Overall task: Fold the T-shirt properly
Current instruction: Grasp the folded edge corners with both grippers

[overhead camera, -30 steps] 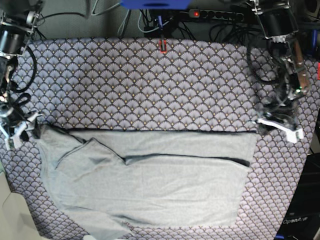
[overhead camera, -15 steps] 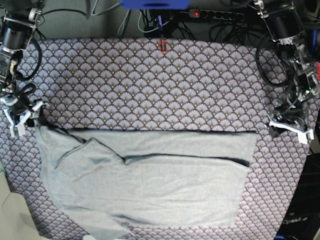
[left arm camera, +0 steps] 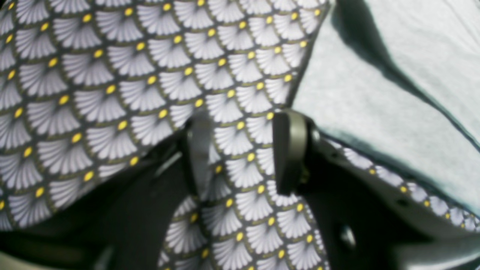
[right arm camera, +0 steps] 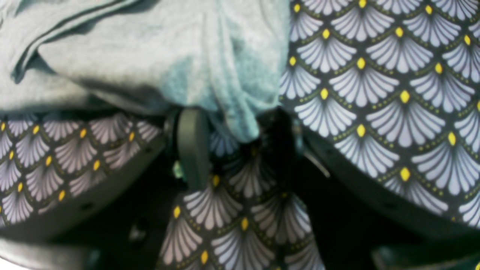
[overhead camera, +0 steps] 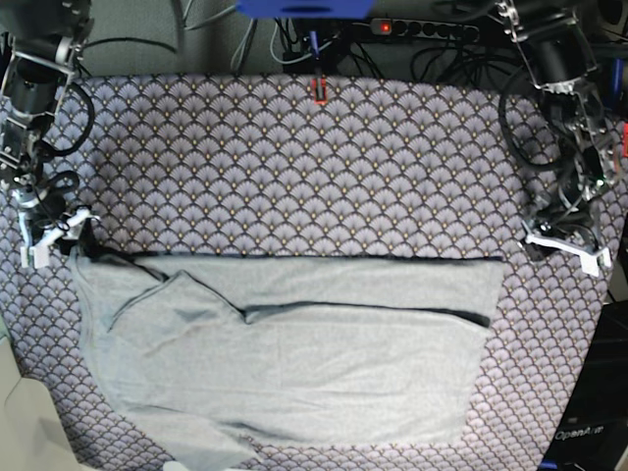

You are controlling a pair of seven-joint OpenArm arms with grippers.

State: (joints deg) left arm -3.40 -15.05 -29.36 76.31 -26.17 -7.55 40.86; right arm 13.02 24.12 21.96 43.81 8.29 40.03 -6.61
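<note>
A grey T-shirt [overhead camera: 294, 343] lies flat on the patterned worktop [overhead camera: 294, 167], long axis side to side. The right end effector [overhead camera: 47, 235], jaws apart, touches its corner. The left end effector [overhead camera: 567, 245], also apart, hovers just beyond the opposite end.

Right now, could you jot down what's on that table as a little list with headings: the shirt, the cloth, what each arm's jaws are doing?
Garment: T-shirt, light grey, lying flat on the near half of the table, partly folded with a lengthwise fold across its middle
Surface: tablecloth, purple-grey fan pattern with yellow dots
Left gripper: jaws apart, nothing between them, just off the shirt's corner
Right gripper: jaws apart, at the shirt's opposite corner; fabric bunches at the fingertips, no clamp visible
Behind the table: power strip with a lit red switch
</note>
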